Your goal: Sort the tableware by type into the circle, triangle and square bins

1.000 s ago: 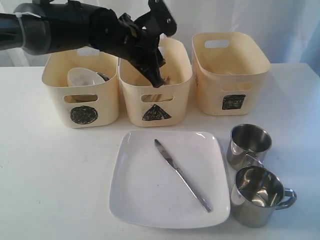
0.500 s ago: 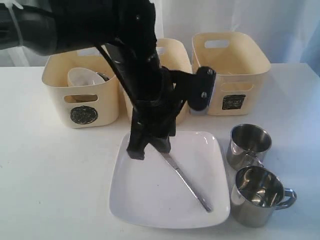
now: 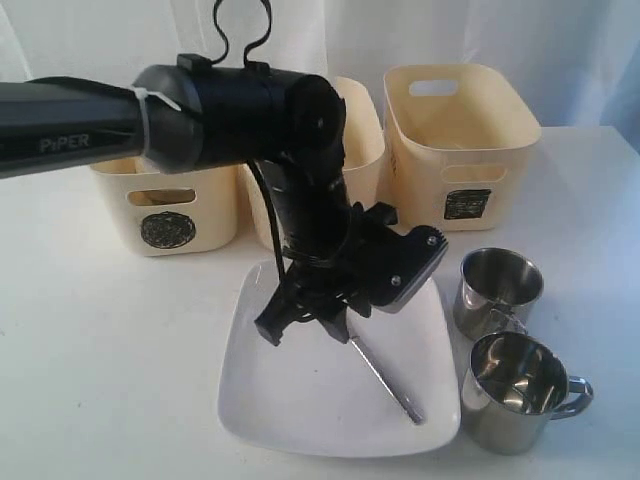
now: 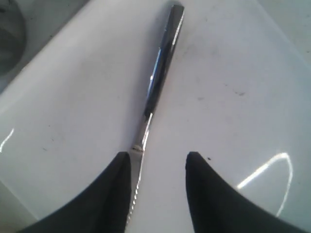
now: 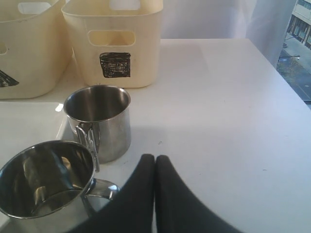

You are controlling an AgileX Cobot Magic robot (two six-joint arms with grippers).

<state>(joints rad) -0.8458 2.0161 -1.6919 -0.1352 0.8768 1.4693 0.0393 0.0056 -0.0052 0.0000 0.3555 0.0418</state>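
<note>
Over the plate, left end effector point(image 4: 158, 162): jaws part open and empty, low above the plate point(image 3: 262, 400), straddling the knife's blade end.
Knife point(image 4: 159, 73): lies flat on the plate, running diagonally; the blade passes close to one finger, off-centre in the gap.
Right end effector point(image 5: 155, 161): fingers pressed together, holding nothing, off the plate on the mugs' side.
Mugs point(image 3: 498, 290) point(image 3: 515, 392): two, upright on the surface, just beside the plate.
Bins: circle bin point(image 3: 190, 215), middle bin point(image 3: 362, 135) and square bin point(image 3: 460, 140) stand in a row beyond the plate's far edge; the middle bin's mark is hidden by the arm.
Step in hand: picking the knife off the plate, judging by the pose.
Next move: probably centre the blade between the fingers, settle to the plate, close, lift, then carry it to the cutlery bin.
</note>
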